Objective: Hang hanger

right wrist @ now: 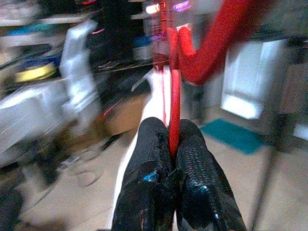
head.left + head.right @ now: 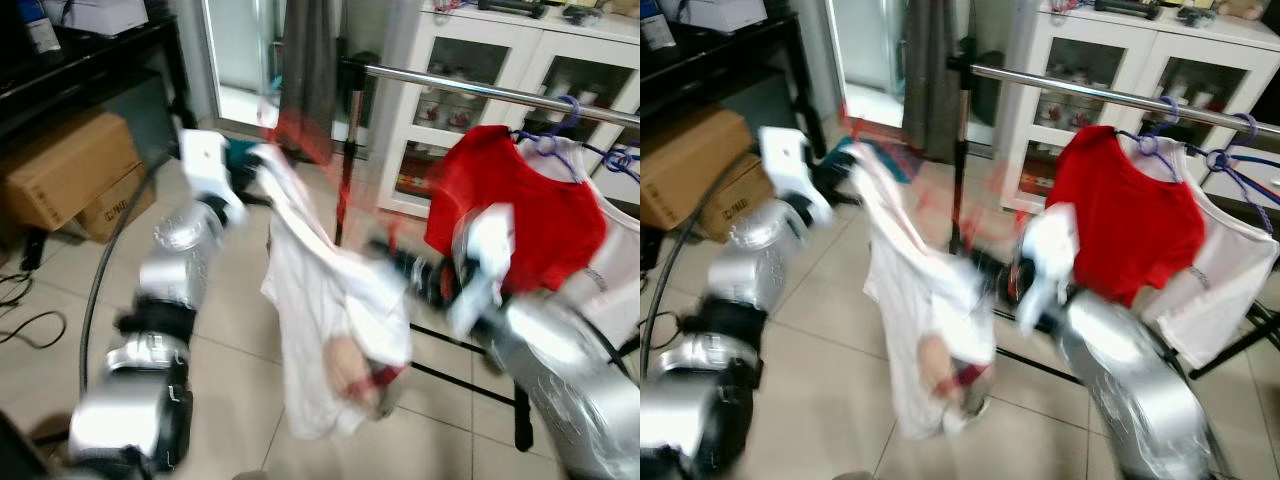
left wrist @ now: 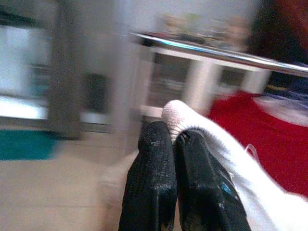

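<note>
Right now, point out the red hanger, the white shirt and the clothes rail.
red hanger [image 1: 174, 96]: right wrist view, on its shaft just above the black fingers.
white shirt [image 2: 320, 330]: left eye view, middle of the hanging cloth.
clothes rail [image 2: 1070, 90]: right eye view, on the bare metal bar.

We see a garment [image 2: 330, 320] hanging between our two arms, in front of the rail [image 2: 480, 92]. Two shirts [image 2: 530, 220] hang on the rail to our right, a cabinet [image 2: 500, 60] stands behind it, and boxes [image 2: 70, 170] sit on the floor [image 2: 240, 330] at left.
</note>
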Robot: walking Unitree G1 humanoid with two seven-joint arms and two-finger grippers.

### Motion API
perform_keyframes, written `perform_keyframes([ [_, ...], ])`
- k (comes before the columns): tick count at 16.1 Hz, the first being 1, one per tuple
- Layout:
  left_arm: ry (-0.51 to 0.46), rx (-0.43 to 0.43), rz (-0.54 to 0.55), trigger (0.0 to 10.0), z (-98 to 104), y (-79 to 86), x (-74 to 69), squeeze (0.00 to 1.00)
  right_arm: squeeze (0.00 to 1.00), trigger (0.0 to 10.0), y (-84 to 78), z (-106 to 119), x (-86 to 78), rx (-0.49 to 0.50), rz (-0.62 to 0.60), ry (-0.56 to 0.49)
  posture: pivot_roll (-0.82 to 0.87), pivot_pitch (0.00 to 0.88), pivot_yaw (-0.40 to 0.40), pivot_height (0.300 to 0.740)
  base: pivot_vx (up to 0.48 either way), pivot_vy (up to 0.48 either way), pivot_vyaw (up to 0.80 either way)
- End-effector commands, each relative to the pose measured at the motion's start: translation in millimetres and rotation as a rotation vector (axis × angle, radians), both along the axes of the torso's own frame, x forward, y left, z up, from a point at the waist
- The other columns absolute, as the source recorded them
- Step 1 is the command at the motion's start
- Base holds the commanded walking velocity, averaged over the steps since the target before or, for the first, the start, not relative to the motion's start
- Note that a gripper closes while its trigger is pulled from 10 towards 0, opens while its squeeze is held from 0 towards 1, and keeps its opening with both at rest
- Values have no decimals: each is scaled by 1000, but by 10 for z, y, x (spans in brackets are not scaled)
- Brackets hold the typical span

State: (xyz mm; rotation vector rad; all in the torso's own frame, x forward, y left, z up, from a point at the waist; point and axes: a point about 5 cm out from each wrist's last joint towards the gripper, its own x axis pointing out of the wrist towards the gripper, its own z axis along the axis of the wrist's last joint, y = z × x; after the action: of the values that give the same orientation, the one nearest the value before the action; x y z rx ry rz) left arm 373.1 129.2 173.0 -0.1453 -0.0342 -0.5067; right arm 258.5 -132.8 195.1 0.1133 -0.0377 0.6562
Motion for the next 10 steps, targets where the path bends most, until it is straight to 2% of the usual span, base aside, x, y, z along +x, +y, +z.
perform_keyframes([
  [1,-23,-2,-86,0,64,-100,-40,0,0,10000,-108,-12,63,20,-108,21,25,0,-2,740,0,0,0],
  [3,-4,-30,-294,0,-29,-577,-325,0,0,10000,-155,104,302,234,-273,25,28,0,-1,740,0,0,0],
  [4,-2,-34,-323,0,-35,-647,-378,0,0,10000,-197,101,345,256,-330,35,30,0,-3,740,0,0,0],
  [5,0,-37,-329,0,-40,-664,-421,0,0,10000,-264,79,372,233,-387,39,33,0,-4,740,0,0,0],
  [6,4,-34,-317,0,-47,-640,-449,0,0,10000,-326,36,375,177,-427,52,33,0,-3,740,0,0,0],
  [7,23,-25,-234,0,-65,-505,-458,0,0,10000,-409,-51,338,23,-467,65,32,0,0,740,0,0,0],
  [8,34,-19,-166,0,-85,-407,-457,0,0,10000,-447,-136,286,-23,-473,104,33,0,-1,740,0,0,0],
  [10,84,-54,-8,0,-131,-184,-487,0,0,10000,-610,-361,128,-83,-563,208,33,0,-5,740,0,0,-800],
])
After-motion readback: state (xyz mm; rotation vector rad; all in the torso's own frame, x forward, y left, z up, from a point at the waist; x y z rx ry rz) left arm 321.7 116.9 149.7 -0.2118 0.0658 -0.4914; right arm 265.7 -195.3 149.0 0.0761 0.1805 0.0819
